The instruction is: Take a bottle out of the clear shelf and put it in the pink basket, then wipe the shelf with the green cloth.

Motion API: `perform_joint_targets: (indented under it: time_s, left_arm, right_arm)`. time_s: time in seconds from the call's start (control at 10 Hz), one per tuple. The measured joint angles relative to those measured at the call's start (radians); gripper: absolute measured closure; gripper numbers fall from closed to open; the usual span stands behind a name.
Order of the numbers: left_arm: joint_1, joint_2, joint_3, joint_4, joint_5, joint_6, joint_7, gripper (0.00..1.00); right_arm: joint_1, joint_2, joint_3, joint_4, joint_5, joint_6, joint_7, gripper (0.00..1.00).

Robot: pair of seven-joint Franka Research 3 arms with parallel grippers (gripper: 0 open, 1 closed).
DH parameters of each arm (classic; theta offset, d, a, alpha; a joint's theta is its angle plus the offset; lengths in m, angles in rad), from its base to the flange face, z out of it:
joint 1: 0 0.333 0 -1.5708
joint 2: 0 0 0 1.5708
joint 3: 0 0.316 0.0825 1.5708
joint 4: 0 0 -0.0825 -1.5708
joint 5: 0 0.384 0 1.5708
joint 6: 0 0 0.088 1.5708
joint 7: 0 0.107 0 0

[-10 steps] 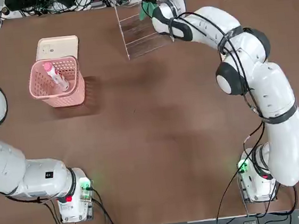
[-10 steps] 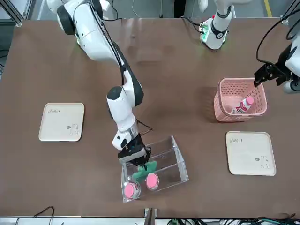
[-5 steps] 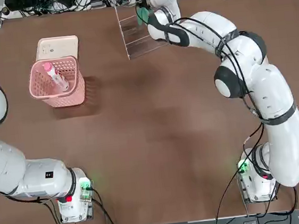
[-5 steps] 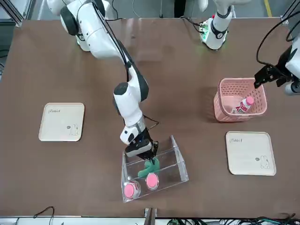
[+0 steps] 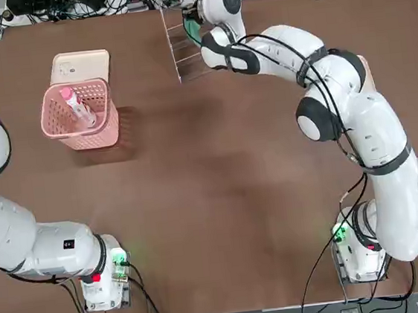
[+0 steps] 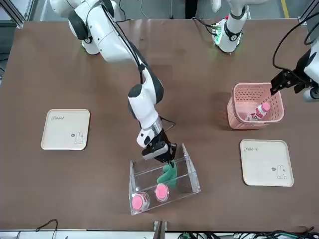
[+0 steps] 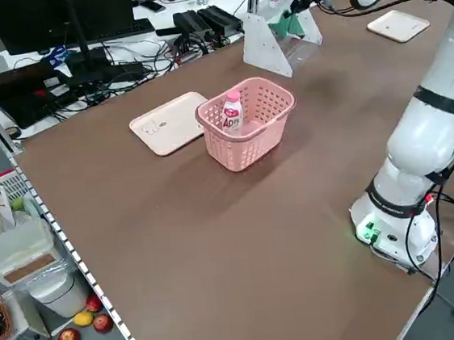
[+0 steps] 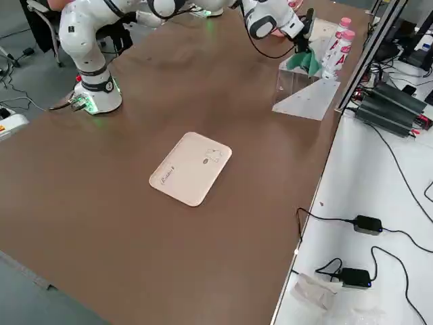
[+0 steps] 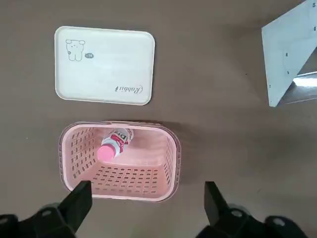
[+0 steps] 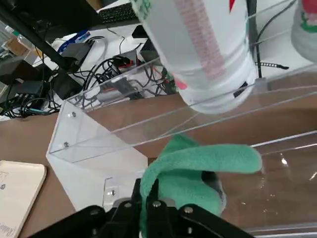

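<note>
Two white bottles (image 8: 338,52) stand on the shelf (image 6: 187,186).

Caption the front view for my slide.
Right gripper holds the green cloth at the clear shelf; a bottle leans in the pink basket.

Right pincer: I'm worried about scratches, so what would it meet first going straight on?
Likely the shelf, with the cloth leading; the right pincer is over it, but depth is unclear.

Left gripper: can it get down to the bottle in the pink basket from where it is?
Looks like yes: the left gripper is open beside the basket, whose top is uncovered, and the bottle's pink cap faces up. The walls may limit its angle.
</note>
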Motion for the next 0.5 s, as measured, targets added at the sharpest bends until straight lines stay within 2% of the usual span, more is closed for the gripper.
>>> perform_joint_targets:
  time_s: [0.5]
  left_arm:
    - [0.001,0.0,0.0,0.0,0.0,0.002,0.0,0.0]
  right_arm:
    - [-0.011,0.009,0.002,0.0,0.0,-0.003,0.01,0.95]
